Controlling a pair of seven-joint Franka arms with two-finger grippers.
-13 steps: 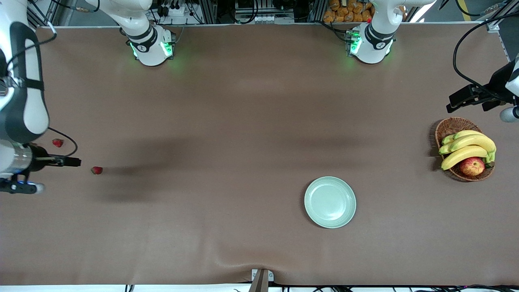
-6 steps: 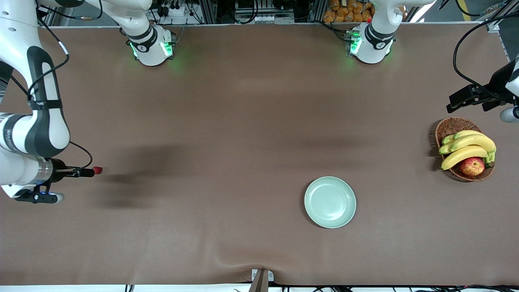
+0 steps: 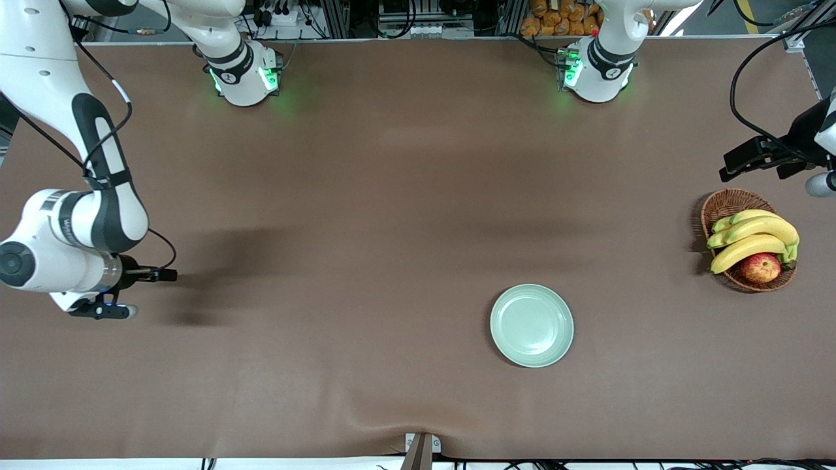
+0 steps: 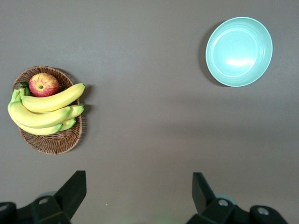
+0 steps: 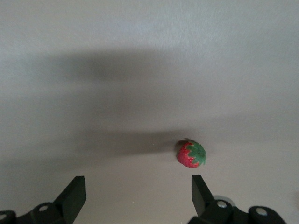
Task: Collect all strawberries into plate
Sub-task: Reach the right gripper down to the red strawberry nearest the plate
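Strawberries: you can see only one (image 5: 190,154), on the bare tabletop (image 3: 366,196) under the wide-open right tool (image 5: 135,196), its leafy cap pointing toward 2 o'clock in that wrist view. Left tool (image 4: 138,196) waits wide open by the basket (image 3: 725,205). Plate (image 3: 531,325) lies empty.

The right claw (image 3: 168,275) is covering the strawberry (image 5: 190,154) in the front view, so only the right wrist view is showing it. Both wrist views are cutting off their own claws' fingers at the frame edge. The front view's edge is cropping the left claw (image 3: 735,163).
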